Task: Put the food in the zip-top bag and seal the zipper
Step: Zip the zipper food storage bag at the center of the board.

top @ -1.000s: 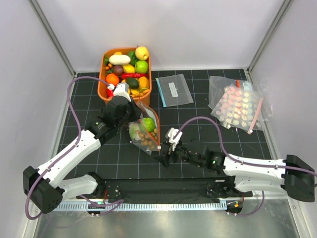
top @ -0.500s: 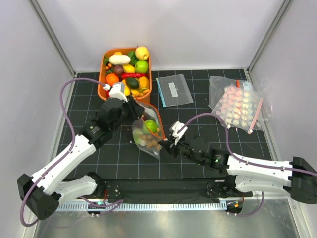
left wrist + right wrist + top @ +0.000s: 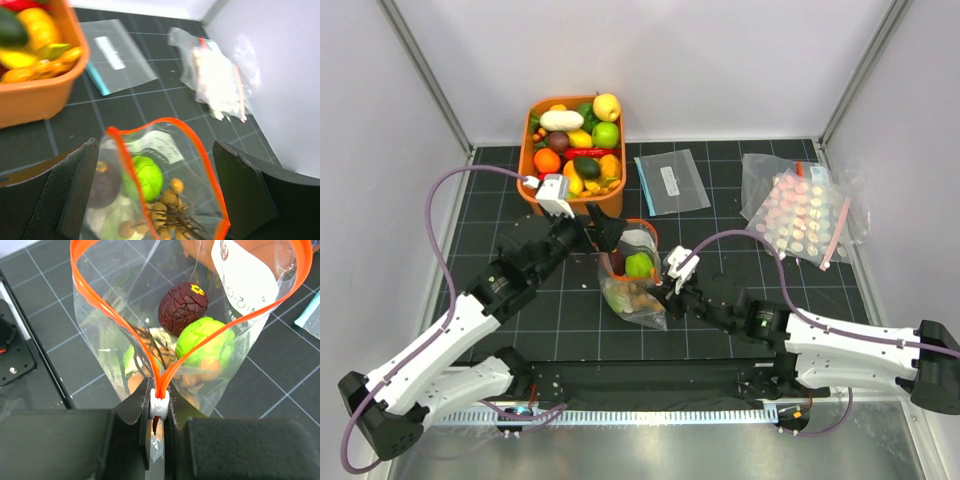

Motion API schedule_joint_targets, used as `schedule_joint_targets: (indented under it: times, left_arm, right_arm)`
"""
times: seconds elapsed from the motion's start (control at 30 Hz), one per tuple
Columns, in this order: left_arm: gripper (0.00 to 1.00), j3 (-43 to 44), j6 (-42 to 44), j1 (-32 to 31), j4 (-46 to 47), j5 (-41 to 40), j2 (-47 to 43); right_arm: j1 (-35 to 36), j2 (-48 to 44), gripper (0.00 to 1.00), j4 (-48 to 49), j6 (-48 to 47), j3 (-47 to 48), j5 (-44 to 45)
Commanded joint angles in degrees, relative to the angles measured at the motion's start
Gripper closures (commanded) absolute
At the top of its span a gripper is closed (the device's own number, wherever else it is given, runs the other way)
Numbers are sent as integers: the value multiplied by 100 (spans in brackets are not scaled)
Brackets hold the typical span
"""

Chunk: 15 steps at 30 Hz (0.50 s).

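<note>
Jaws of left gripper [image 3: 157,190] spread wide, zip-top bag [image 3: 635,278] upright beyond its fingers, mouth gaping, food [image 3: 202,340] inside, right gripper [image 3: 157,415] clenched on zipper [image 3: 158,380] end at its fingertips.

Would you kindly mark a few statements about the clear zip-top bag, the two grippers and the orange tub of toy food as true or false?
1. The crinkly clear zip-top bag has its mouth gaping open. True.
2. The right gripper pinches the orange-red zipper strip at its white slider. True.
3. The green toy lime lies on the mat outside the bag. False: it sits inside the bag, beside a dark scaly ball.
4. The left gripper is clamped shut. False: its fingers stand wide apart near the bag's mouth.
5. The orange plastic tub is empty. False: it is piled with toy fruits.
</note>
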Motion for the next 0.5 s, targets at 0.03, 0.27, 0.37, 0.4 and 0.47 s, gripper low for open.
schedule_joint_targets:
  times: [0.03, 0.27, 0.37, 0.4, 0.47]
  left_arm:
    - [0, -99, 513, -224, 1027, 516, 247]
    - [0, -169, 724, -426, 1379, 500, 275]
    - [0, -309, 935, -593, 1643, 394, 152]
    - [0, -327, 1014, -629, 1713, 437, 125]
    - [0, -406, 1286, -743, 1941, 735, 99]
  right_arm:
    - [-14, 58, 99, -74, -253, 209, 180]
    - [-31, -337, 99, -276, -192, 157, 443]
    - [-23, -890, 99, -162, -166, -45, 286]
    - [-14, -1048, 99, -179, -175, -72, 215]
    - [-23, -1320, 99, -441, -279, -37, -73]
